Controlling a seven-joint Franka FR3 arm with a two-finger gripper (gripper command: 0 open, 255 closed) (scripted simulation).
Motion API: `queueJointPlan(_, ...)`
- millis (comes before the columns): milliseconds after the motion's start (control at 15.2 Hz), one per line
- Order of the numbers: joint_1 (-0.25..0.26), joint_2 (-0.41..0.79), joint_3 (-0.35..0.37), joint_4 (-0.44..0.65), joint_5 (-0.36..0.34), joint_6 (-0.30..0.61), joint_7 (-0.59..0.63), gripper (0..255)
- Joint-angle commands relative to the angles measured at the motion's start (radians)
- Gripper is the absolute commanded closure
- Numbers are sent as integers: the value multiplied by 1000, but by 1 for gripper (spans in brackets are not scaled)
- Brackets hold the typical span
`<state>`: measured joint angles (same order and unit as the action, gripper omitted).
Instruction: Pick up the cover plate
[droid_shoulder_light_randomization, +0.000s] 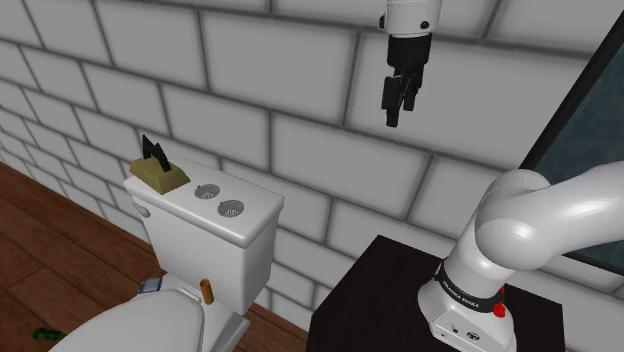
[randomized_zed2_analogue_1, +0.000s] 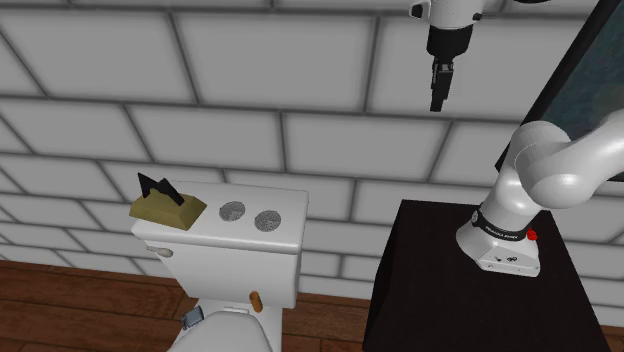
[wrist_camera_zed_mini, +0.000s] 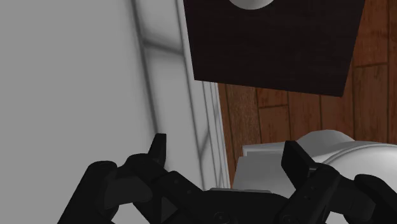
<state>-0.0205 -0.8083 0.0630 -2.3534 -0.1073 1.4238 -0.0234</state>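
Cover plate (droid_shoulder_light_randomization: 160, 175) on tank lid (droid_shoulder_light_randomization: 258, 205) | far below jaws | jaws open, holding nthg

1. I see the gripper (droid_shoulder_light_randomization: 398, 108) hanging high against the tiled wall (droid_shoulder_light_randomization: 300, 60), well apart from the toilet tank lid (droid_shoulder_light_randomization: 258, 203).
2. The tan cover plate (droid_shoulder_light_randomization: 160, 175) lies at the lid's end on the shoulder view's left, with two round grey discs (droid_shoulder_light_randomization: 208, 190) beside it.

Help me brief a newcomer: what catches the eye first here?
A white toilet tank stands against the tiled wall, its lid carrying an olive cover plate with a black piece and two round grey discs. High above, the black gripper hangs with its fingers open.
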Motion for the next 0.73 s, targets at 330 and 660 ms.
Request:
queueJointPlan(330, 16, 111, 12, -48, 28, 172, 16, 0)
queueJointPlan(660, 31, 250, 28, -62, 51, 339, 29, 0)
